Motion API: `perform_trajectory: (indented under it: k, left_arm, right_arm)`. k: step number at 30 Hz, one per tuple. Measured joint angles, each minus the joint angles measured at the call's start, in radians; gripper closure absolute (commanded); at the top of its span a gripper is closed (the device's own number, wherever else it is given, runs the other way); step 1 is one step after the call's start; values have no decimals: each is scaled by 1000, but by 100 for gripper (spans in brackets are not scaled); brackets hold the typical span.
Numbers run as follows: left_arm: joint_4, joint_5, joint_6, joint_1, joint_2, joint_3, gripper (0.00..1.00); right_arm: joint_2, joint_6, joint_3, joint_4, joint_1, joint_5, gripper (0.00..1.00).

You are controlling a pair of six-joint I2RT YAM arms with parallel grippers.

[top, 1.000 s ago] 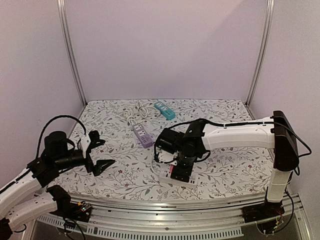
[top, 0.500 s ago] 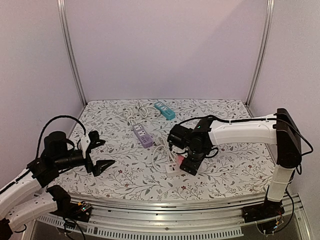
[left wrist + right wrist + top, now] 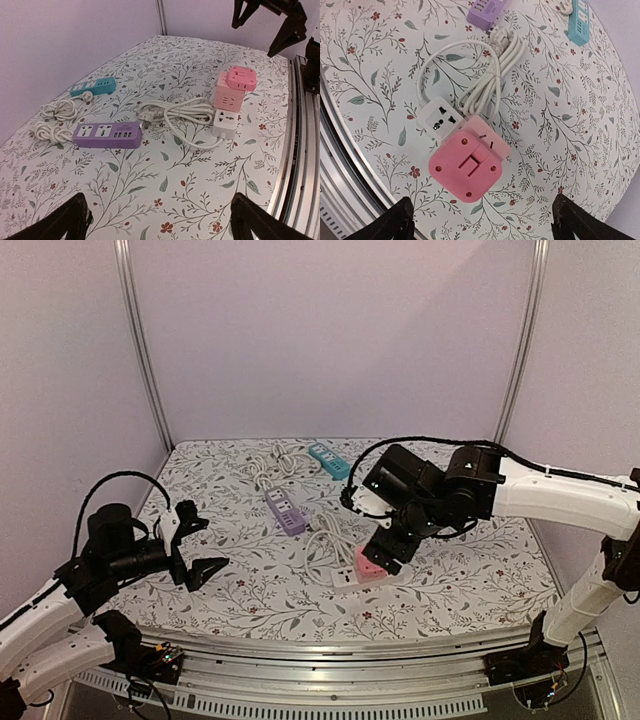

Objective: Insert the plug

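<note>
The pink cube point(image 3: 467, 167) (the plug in this task, by my reading) sits on one end of the white strip point(image 3: 437, 120), its underside against the strip's face, so it looks seated in a socket. Whether the pins are fully home cannot be told. The strip's other socket, beside the cube, is bare.

The right claw point(image 3: 388, 545) hangs well above the white strip, over the cube, jaws spread wide with nothing in them. That fits a claw with no further need to hold the cube. The left claw point(image 3: 200, 543) is well left of the white strip, jaws also wide and empty, apparently parked out of the way.

The white strip's cord point(image 3: 175, 112) lies coiled against it on the far side (its own plug end loose, pointing at the purple strip), likely bundled to keep it clear of the work.

Count: three strips, the white one, a purple strip point(image 3: 285, 511) behind it and a teal strip point(image 3: 329, 461) farther behind; one cube; two claws.
</note>
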Motion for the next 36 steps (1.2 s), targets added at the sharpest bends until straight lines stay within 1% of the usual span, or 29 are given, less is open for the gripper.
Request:
perform_trajectory:
  k: [2, 4, 5, 7, 8, 12, 16, 17, 18, 25, 26, 28, 31, 36]
  left_arm:
    - [4, -13, -7, 7, 1, -3, 2]
    - [9, -29, -13, 18, 2, -3, 2]
    - [13, -39, -15, 27, 2, -3, 2]
    - [19, -63, -19, 51, -2, -3, 2]
    - [22, -72, -19, 63, -6, -3, 2]
    - [34, -105, -19, 118, -27, -4, 2]
    - [44, -114, -19, 134, -37, -5, 3]
    - [44, -115, -19, 135, -37, -5, 3]
    - [43, -115, -19, 135, -37, -5, 3]
    - [46, -115, -18, 149, -40, -13, 3]
    - [46, -114, -18, 153, -41, -14, 3]
    - [46, -114, -18, 159, -45, -16, 3]
    - [47, -113, -18, 169, -46, -16, 3]
    - [47, -111, -16, 184, -46, -16, 3]
  right_arm:
    - [29, -14, 84, 14, 31, -12, 25]
    - [114, -16, 221, 29, 51, -19, 35]
    - [161, -11, 283, 39, 58, -20, 38]
    - [288, 14, 407, 86, 68, -15, 38]
    - [346, 29, 444, 103, 71, -12, 38]
    - [534, 103, 497, 116, 80, -2, 43]
    - [668, 213, 497, 117, 85, 6, 40]
    - [689, 238, 497, 118, 86, 14, 40]
    - [703, 256, 497, 117, 86, 21, 43]
    - [770, 345, 489, 151, 69, 31, 81]
    - [770, 364, 471, 166, 60, 26, 84]
    - [764, 372, 443, 204, 44, 24, 87]
    - [726, 391, 368, 257, 15, 30, 88]
    - [615, 405, 175, 314, -61, 66, 88]
